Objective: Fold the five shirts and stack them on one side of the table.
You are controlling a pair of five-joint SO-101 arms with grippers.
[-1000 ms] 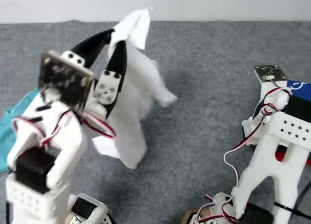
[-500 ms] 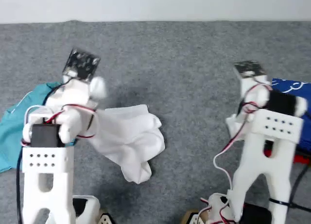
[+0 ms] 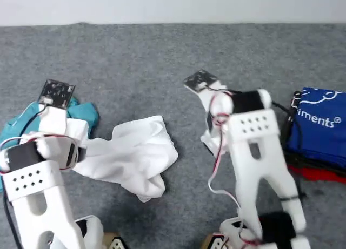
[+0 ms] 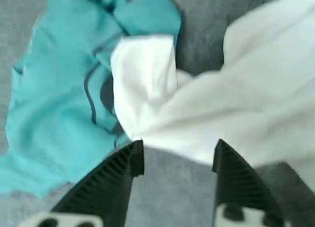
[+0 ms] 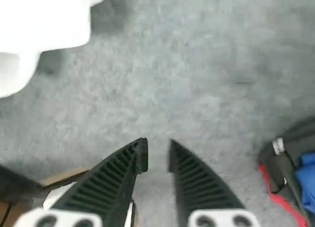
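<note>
The white shirt [image 3: 132,162] lies crumpled on the grey table [image 3: 162,60]. The left pincer [image 4: 177,155] hangs at the edge of it that overlaps the teal shirt [image 4: 54,113], jaws wide apart, with white cloth just past the tips. On the white shirt's other side the right pincer [image 5: 156,155] is over bare table, its jaws holding only a narrow gap, and a folded blue shirt [image 3: 319,133] lies farther off.
</note>
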